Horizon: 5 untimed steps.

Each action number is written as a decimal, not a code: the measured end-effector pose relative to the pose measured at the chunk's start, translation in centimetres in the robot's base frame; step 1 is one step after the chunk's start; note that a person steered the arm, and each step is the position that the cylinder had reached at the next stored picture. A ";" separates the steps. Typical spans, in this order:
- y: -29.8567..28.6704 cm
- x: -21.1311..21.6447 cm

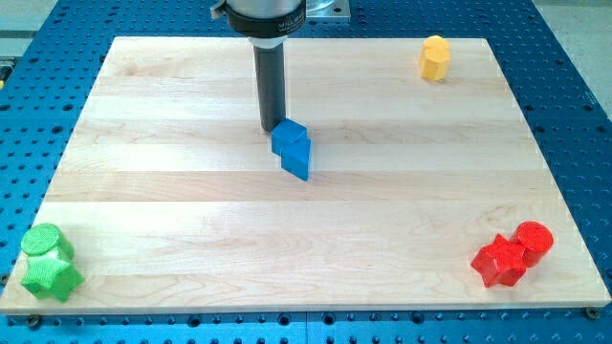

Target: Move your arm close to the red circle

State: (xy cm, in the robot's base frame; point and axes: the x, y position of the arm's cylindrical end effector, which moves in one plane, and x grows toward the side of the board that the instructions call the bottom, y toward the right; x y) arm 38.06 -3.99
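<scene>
My tip (272, 130) rests on the wooden board (172, 143), a little left of centre and toward the far half, at the far-left edge of the blue block (292, 150), touching it or all but touching; I cannot tell which. I am a bare rod with no fingers, so I hold nothing. The red circle (534, 239) lies well apart from me, in the near right corner, pressed against the red star (500, 262) just to its left and nearer. A yellow hexagonal block (434, 58) stands in the far right corner, touching a round yellow block just behind it. In the near left corner a green cylinder (44, 243) sits touching a green star (54, 277), which hangs at the board's near edge.
</scene>
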 end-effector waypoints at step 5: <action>18.5 6.1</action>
State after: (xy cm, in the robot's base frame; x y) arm 44.15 14.54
